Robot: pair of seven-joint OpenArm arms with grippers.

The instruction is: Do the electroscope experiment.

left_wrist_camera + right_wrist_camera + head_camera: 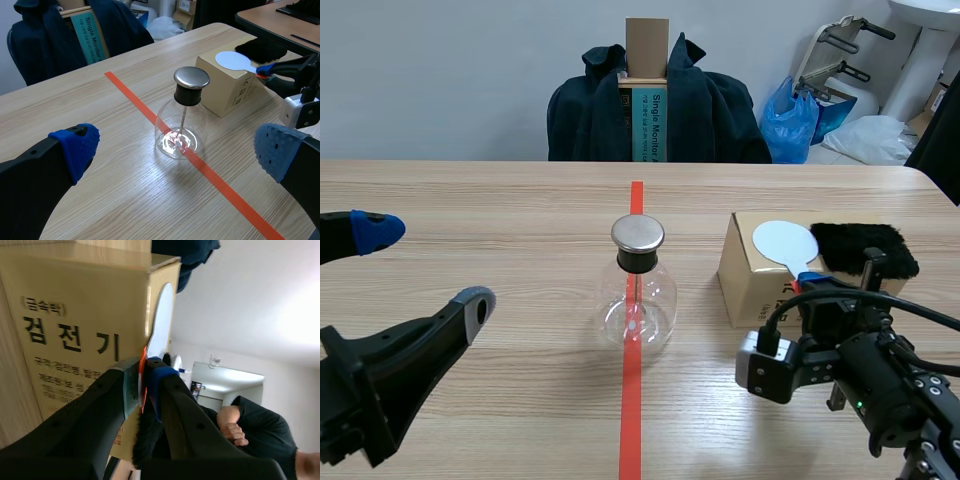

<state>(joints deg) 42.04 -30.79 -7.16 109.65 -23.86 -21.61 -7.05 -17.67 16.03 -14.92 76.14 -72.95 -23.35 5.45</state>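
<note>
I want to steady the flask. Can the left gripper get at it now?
Probably yes: the left gripper is open, the flask stands ahead of it, and nothing stands between them.

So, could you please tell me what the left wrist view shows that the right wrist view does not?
Only the left wrist view: the glass flask with its metal cap, standing on the tape line; the left gripper, open, short of the flask; and the dark coat beyond the table. Only the right wrist view: a person with folded arms in the background. Both: the cardboard box, the white paddle lying on it, the black fur, and the right gripper, shut on that paddle.
</note>
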